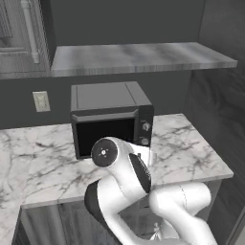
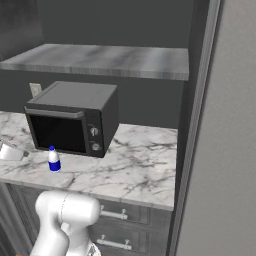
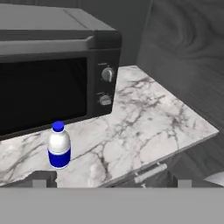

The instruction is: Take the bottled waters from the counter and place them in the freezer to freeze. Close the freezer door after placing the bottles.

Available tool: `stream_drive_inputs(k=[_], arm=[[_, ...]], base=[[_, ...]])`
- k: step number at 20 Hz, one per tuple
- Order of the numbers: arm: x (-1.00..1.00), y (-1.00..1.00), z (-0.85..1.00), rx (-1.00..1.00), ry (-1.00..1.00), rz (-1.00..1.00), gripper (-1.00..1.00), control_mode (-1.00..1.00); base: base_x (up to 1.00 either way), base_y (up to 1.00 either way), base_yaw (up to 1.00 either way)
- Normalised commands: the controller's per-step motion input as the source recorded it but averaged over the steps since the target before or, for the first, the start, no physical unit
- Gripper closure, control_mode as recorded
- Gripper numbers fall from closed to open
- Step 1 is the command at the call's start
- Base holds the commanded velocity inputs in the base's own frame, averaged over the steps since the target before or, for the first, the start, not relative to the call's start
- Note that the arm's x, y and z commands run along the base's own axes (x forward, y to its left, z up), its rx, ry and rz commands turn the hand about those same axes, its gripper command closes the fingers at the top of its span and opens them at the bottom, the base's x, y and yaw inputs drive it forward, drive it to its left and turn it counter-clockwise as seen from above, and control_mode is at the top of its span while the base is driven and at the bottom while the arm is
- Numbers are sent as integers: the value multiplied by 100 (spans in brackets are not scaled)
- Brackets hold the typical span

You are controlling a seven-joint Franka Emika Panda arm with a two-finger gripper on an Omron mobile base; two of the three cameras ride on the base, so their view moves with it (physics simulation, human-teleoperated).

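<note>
The shorter bottled water [image 3: 59, 146], blue-capped with a blue label band, stands upright on the white marble counter [image 3: 148, 118] just in front of the microwave. The right base view has the same bottle [image 2: 54, 160] near the counter's front edge [image 2: 135, 172]. My gripper [image 3: 111, 181] is open, its two dark fingertips wide apart, with nothing between them. It is held up above counter height near the front edge, short of the bottle, which is off to its left. The taller plain bottle is out of view. A tall light-grey panel [image 2: 227, 150] at the right looks like the freezer; no handle shows.
A dark microwave [image 2: 72, 117] sits on the counter [image 1: 186, 143] against the wall, under a grey wall shelf [image 2: 105, 60]. Dark cabinet drawers with handles [image 2: 117, 215] lie below. A whitish object [image 2: 10, 150] at the left edge is unidentifiable. My own arm [image 1: 124, 182] blocks the counter's front.
</note>
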Motion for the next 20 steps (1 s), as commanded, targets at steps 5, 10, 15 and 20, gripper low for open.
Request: stream_drive_inputs(k=[5, 10, 15, 20], arm=[[32, 68, -71, -23, -21, -35, -100, -100], [56, 18, -49, -14, -29, -33, -100, -100], [50, 1, -29, -6, -38, -26, -100, -100], [8, 1, -2, 0, 0, -3, -100, -100]], base=[[0, 0, 0], [0, 0, 0], [0, 0, 0], [0, 0, 0]])
